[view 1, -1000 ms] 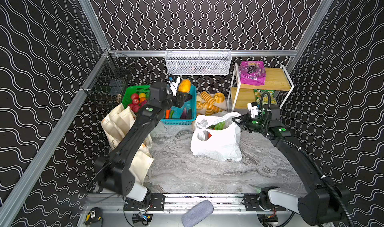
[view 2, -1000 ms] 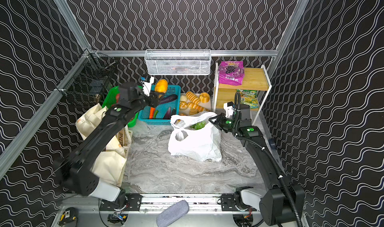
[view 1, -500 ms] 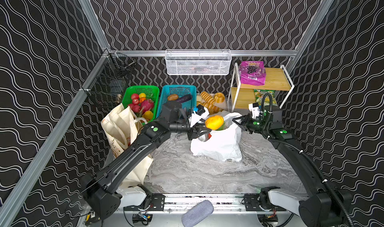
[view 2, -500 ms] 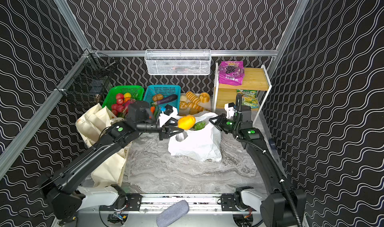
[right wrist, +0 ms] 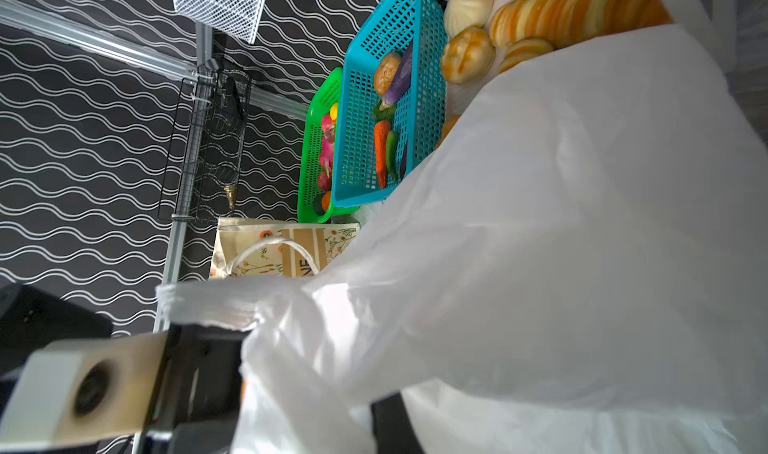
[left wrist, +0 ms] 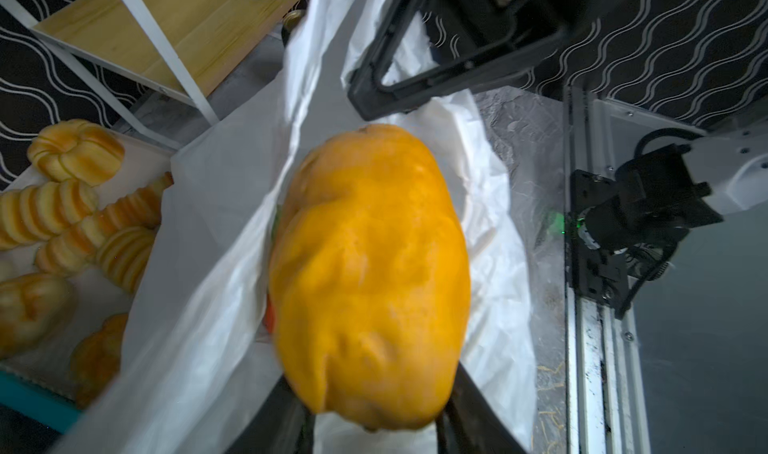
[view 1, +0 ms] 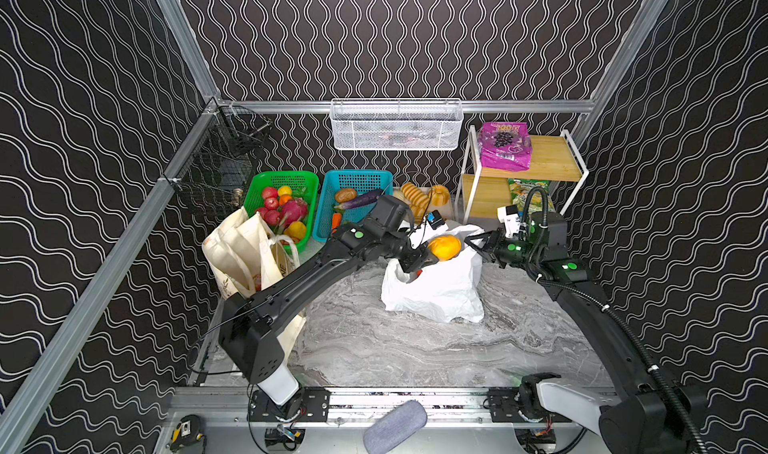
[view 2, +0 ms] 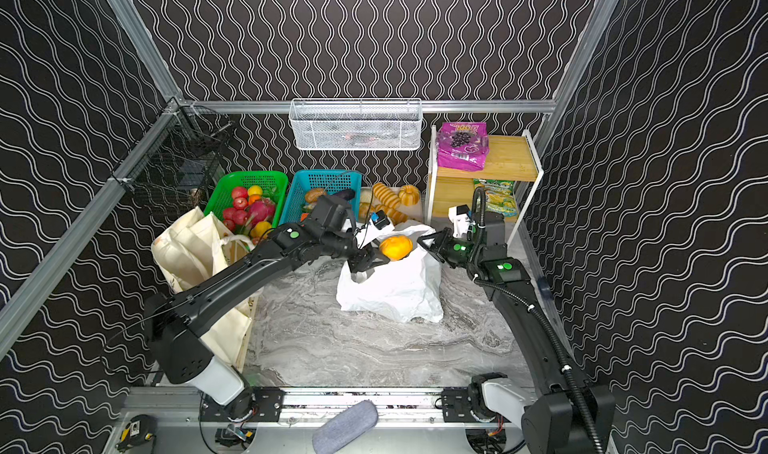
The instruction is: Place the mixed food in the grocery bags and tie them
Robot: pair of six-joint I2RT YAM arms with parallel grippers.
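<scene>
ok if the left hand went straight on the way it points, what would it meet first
Probably the inside of the white plastic bag, just beyond the orange toy vegetable the left hand holds; depth is unclear.

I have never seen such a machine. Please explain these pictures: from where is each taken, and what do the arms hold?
These are two black robot arms mounted at the table's front, each ending in a two-fingered claw. Two pictures come from a camera pair high above and show nearly the same whole scene. The other two come from small cameras on the arms' wrists, looking along each claw.

On the marble table are a white plastic bag, a canvas tote, a green basket of toy fruit, a blue basket of toy vegetables, and toy breads. A purple packet sits on the wooden shelf.

The left claw holds an orange toy vegetable above the bag's mouth. The right claw is shut on the bag's rim, holding it up.
</scene>
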